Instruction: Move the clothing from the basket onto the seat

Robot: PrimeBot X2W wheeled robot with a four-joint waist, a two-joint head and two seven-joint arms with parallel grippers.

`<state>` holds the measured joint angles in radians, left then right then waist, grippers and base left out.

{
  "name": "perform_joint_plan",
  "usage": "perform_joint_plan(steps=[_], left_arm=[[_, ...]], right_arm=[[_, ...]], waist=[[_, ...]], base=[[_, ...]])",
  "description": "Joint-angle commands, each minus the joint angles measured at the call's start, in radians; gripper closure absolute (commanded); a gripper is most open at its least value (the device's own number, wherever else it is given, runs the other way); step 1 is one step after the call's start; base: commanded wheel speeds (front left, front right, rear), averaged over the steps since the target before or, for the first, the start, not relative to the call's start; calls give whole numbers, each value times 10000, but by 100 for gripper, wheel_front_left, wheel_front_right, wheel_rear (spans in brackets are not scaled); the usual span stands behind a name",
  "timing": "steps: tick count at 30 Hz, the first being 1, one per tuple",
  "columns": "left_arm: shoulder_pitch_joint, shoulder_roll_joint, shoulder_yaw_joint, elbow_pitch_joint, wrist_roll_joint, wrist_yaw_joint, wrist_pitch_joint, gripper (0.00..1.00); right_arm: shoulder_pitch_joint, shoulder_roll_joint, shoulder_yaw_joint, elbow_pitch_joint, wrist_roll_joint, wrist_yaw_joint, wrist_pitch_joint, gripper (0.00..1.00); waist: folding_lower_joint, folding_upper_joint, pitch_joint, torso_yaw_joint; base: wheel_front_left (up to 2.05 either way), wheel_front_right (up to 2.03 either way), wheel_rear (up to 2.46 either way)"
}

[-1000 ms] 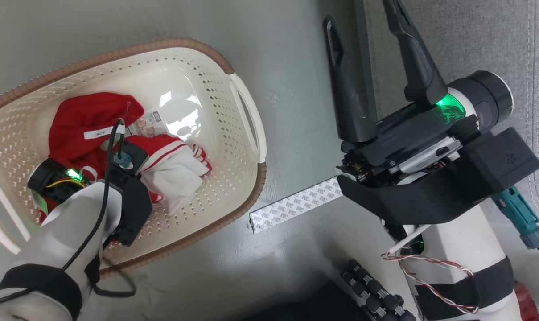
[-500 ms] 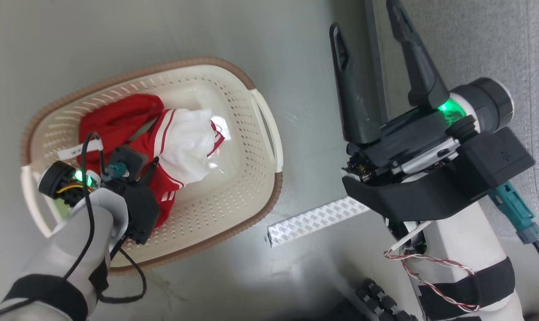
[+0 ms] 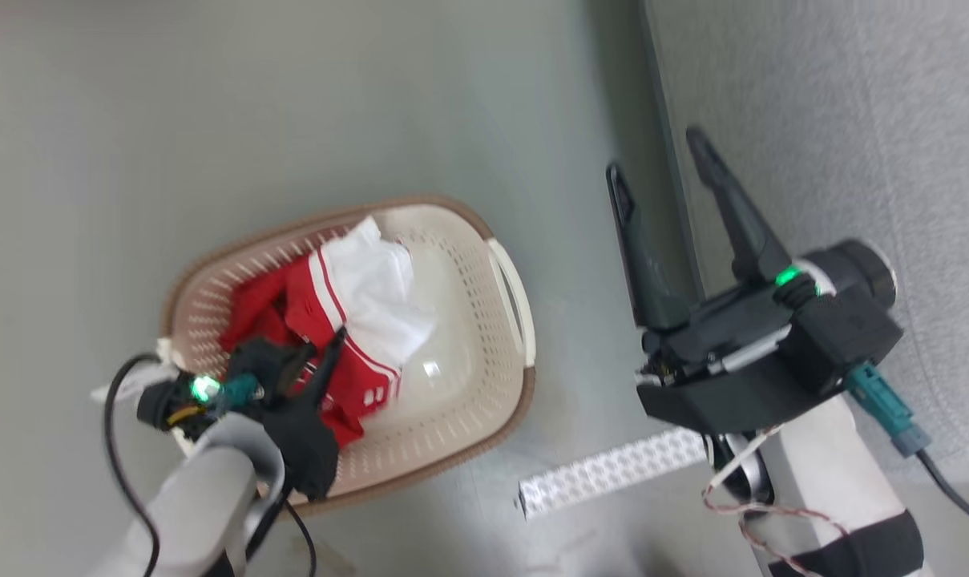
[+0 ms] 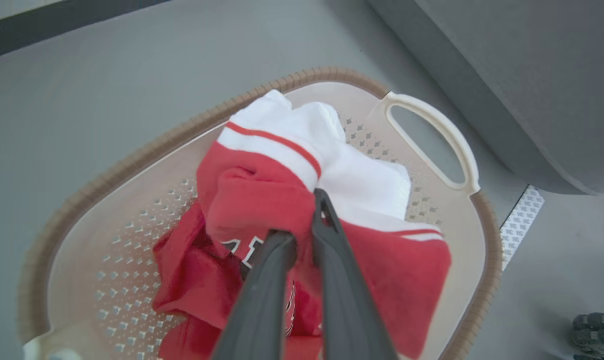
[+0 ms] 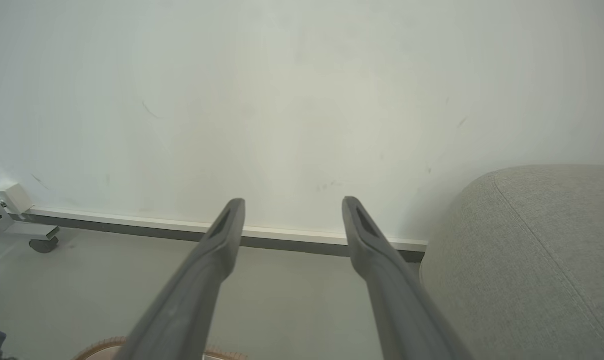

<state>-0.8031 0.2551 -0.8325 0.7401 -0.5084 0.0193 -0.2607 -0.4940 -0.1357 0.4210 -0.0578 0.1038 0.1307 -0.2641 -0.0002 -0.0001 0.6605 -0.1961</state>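
The cream basket [image 3: 508, 280] with a brown rim stands on the grey floor at the centre left of the head view. Red and white clothing [image 3: 372, 296] is bunched up inside it. My left gripper [image 3: 324, 353] is shut on a fold of that clothing; in the left wrist view both fingers of this gripper [image 4: 302, 220] pinch the red clothing [image 4: 262, 195] above the basket [image 4: 132, 155]. My right gripper [image 3: 652, 156] hangs open over the floor beside the grey seat [image 3: 853, 120], nothing between its fingers. The right wrist view shows that gripper [image 5: 293, 204] open next to the seat [image 5: 531, 260].
A strip of white patterned tape [image 3: 612, 477] lies on the floor between basket and right arm. A white wall with a dark baseboard [image 5: 292, 125] stands ahead of the right gripper. A wheeled stand foot [image 5: 32, 240] sits at its left. The seat's side [image 4: 481, 100] rises close to the basket's handle.
The head camera has pulled back and turned, so the basket looks smaller and more central. My left gripper has lifted the clothing bundle from the basket's floor. The right gripper stays open.
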Motion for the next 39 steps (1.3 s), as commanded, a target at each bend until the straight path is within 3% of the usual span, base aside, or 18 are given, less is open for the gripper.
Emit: perform_joint_plan(steps=[1,21,39], left_arm=[[479,85,211,-318,79,71,-56,100],[4297,392,3350,-4709,950,709,-57,100],[5488,658,4304,-6815,1282,773,-54,100]], right_arm=[[278,-92,-6,74,84,1,-6,0],[2453,-323,4,877,493,1,-5,0],[3894,-273,39,1241,762,1,-6,0]], waist=[[2,1,-1392,588],[2,1,-4872,740],[2,1,-7027,392]], base=[[0,0,0],[0,0,0],[0,0,0]])
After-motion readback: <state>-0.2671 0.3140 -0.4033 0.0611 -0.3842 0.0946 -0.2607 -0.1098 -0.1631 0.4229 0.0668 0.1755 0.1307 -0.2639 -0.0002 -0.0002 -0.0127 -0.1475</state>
